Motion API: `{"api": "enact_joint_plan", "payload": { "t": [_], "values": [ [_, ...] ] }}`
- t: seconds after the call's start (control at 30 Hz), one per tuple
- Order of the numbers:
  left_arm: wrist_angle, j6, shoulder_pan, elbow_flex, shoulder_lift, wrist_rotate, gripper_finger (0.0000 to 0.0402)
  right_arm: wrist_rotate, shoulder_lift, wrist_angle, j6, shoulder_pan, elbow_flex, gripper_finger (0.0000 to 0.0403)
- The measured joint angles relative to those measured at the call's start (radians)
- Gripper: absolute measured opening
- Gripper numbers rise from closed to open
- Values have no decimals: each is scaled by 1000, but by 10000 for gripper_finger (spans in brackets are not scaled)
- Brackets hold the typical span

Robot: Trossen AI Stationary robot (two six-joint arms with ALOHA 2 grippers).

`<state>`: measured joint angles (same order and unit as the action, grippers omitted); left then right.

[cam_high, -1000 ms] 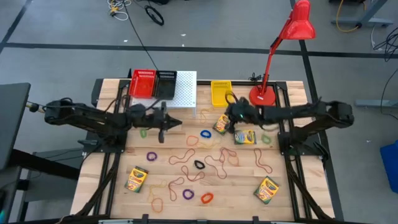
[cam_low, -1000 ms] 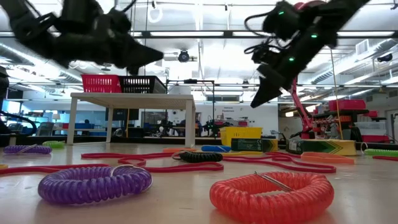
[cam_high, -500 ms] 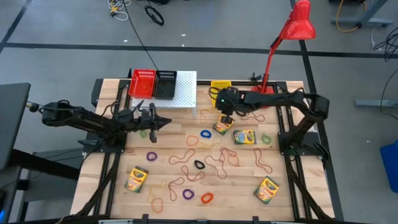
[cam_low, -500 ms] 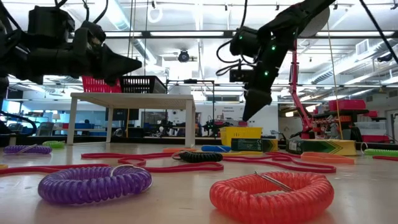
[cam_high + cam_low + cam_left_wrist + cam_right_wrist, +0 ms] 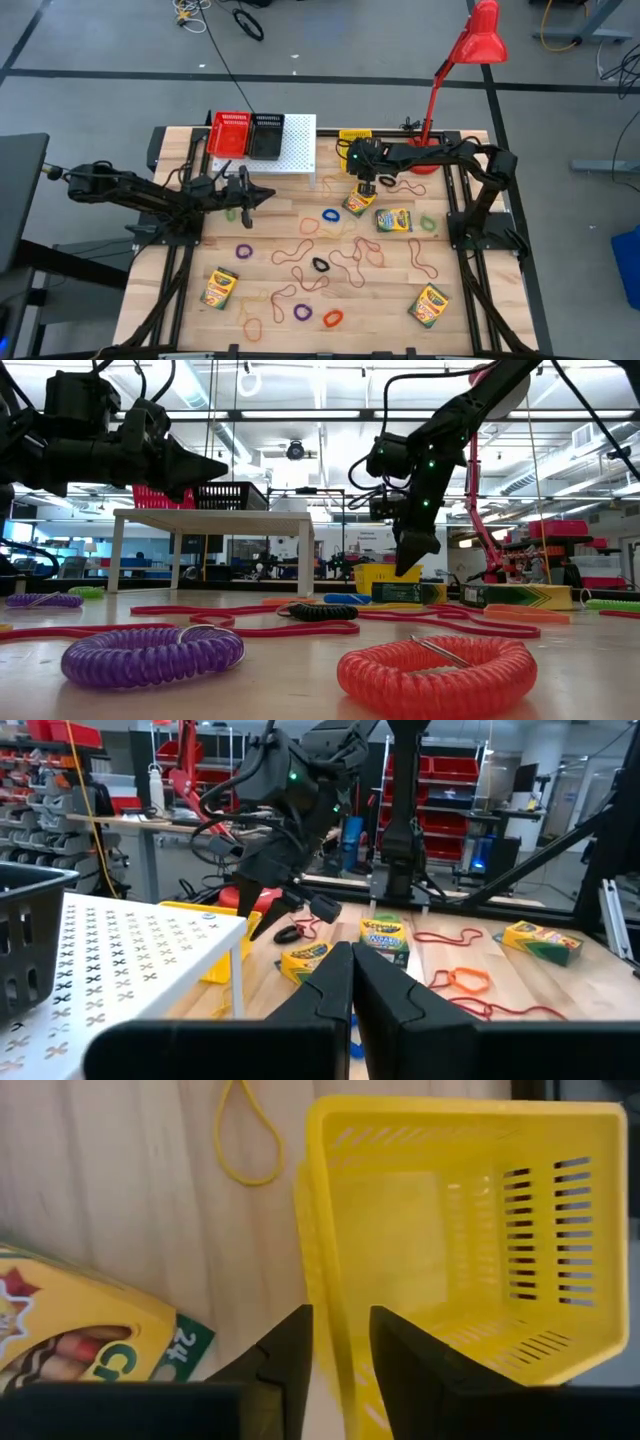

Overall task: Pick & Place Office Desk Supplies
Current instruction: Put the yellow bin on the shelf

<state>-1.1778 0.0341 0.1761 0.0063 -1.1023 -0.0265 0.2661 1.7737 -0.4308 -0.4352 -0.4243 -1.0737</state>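
Right end effector point(image 5: 363, 186) swung back over yellow basket point(image 5: 470, 1240), basket edge cropped

The right tool point(image 5: 364, 184) points down, its two fingers point(image 5: 290, 1355) a little apart with nothing between them. The left tool point(image 5: 262, 196) hangs in the air, its fingers point(image 5: 330, 985) pressed together and empty.

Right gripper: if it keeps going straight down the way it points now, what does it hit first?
Most likely the near rim of the yellow basket: the right gripper straddles that wall, open. Height above it is unclear.
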Motion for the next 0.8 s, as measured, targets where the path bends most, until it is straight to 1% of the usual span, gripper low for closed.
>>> {"api": "enact_joint_plan", "payload": {
  "t": [0.1, 0.23, 0.3, 0.37, 0.5, 0.6, 0.7, 0.8],
  "values": [
    [0, 7, 0, 0, 0, 0, 11, -1, 1, 4, 9, 2, 0, 76],
    [0, 7, 0, 0, 0, 0, 11, 6, -18, 7, 20, 19, 0, 18],
    [0, 7, 0, 0, 0, 0, 11, 27, -31, -1, 20, 38, -2, 13],
    [0, 7, 0, 0, 0, 0, 11, 33, -43, -54, 38, 59, -32, 19],
    [0, 7, 0, 0, 0, 0, 11, 65, -49, -228, 108, 122, -163, 13],
    [0, 7, 0, 0, 0, 0, 11, 101, -49, -333, 156, 184, -294, 10],
    [0, 7, 0, 0, 0, 0, 11, 102, -49, -445, 218, 233, -440, 16],
    [0, 7, 0, 0, 0, 0, 11, 105, -50, -474, 259, 268, -567, 18]
  ]
}}
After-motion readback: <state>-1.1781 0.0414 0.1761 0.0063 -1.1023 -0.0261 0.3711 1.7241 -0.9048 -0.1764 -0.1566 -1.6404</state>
